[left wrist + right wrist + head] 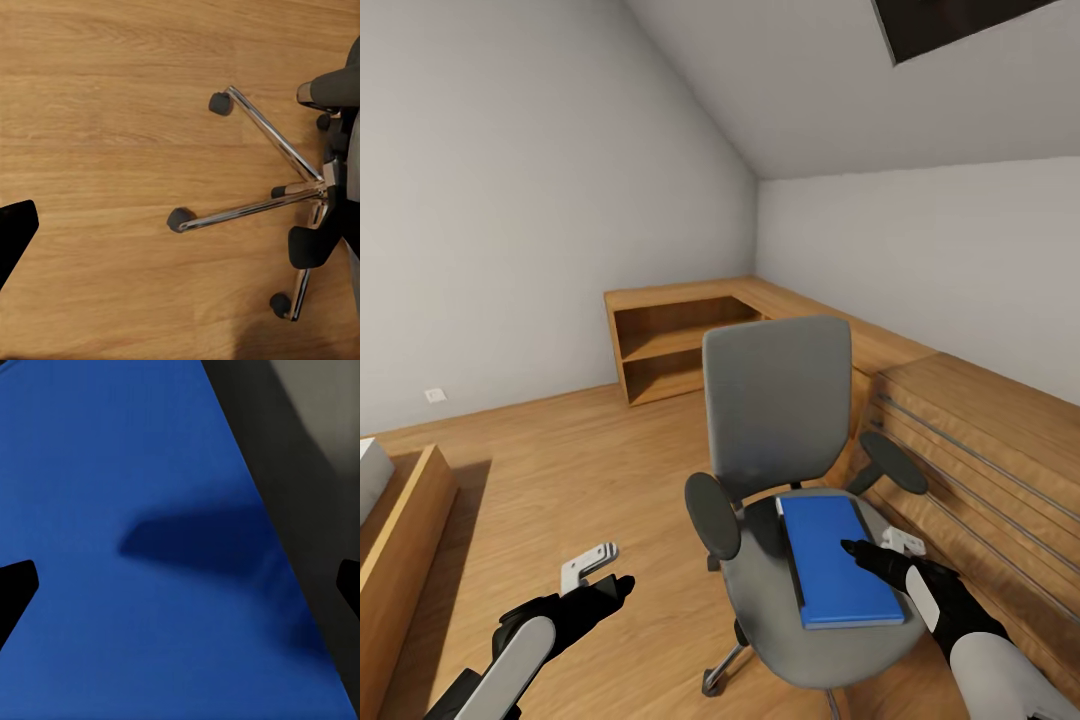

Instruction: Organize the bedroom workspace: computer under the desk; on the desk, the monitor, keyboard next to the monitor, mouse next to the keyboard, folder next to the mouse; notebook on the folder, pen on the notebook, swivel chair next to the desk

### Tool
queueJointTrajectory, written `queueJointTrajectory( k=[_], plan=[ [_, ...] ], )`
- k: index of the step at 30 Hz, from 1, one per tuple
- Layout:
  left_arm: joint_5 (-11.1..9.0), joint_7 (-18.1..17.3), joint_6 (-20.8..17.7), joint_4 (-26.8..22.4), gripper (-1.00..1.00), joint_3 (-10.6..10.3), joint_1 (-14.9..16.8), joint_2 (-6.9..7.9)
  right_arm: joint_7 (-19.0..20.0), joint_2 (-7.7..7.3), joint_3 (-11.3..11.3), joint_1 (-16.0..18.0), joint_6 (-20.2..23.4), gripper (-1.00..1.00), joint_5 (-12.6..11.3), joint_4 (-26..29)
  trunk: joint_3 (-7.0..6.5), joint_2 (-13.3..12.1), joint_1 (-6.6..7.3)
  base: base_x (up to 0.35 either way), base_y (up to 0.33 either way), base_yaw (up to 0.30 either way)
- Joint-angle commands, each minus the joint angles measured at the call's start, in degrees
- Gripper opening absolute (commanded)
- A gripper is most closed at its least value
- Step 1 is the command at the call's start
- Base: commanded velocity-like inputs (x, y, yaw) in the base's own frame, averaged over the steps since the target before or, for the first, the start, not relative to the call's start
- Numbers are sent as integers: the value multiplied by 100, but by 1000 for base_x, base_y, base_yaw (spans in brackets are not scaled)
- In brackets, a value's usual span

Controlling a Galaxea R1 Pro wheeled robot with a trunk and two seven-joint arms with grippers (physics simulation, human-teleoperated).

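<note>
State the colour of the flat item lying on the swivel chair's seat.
Bright blue: the folder on the swivel chair, clearest in the head view.

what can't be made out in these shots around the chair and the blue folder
- Swivel chair base: head view, mostly hidden under its own seat; the left wrist view shows its chrome legs.
- Blue folder near right corner: head view, covered by the right gripper.
- Folder contact: right wrist view, too close to tell whether the fingertips touch it.
- Left gripper: head view, jaw gap unreadable.

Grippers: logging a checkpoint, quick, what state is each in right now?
Left gripper: cannot tell, holding nothing, over the floor.
Right gripper: open, above the blue folder, nothing held.
</note>
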State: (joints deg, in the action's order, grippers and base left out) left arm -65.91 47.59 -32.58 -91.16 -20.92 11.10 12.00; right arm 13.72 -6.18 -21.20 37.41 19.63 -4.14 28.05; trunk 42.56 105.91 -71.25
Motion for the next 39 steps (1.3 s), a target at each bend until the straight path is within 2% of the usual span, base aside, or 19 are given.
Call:
queueJointTrajectory(
  k=[1,4,14,28,34,39],
  plan=[
    [-39,49,-3,-7,100,-9,6,5,16,2,-25,3,41,100,-43,7,6,3,1,0,0,0],
    [-37,52,-3,-7,100,-10,6,5,16,2,-25,3,41,100,-43,6,6,3,1,0,0,0],
    [-36,53,-2,-7,100,-11,6,5,22,2,-25,3,41,100,-43,3,185,404,-219,0,0,0],
    [-44,52,-3,-7,100,-9,6,5,17,2,-17,3,41,100,-43,5,185,404,-219,0,0,0],
    [-45,53,3,-7,100,-10,6,5,17,2,-16,3,41,100,-43,6,293,645,-351,0,0,0],
    [-50,33,-1,-7,100,-9,6,5,20,2,-16,3,41,100,-43,7,293,645,-351,0,0,0]
  ],
)
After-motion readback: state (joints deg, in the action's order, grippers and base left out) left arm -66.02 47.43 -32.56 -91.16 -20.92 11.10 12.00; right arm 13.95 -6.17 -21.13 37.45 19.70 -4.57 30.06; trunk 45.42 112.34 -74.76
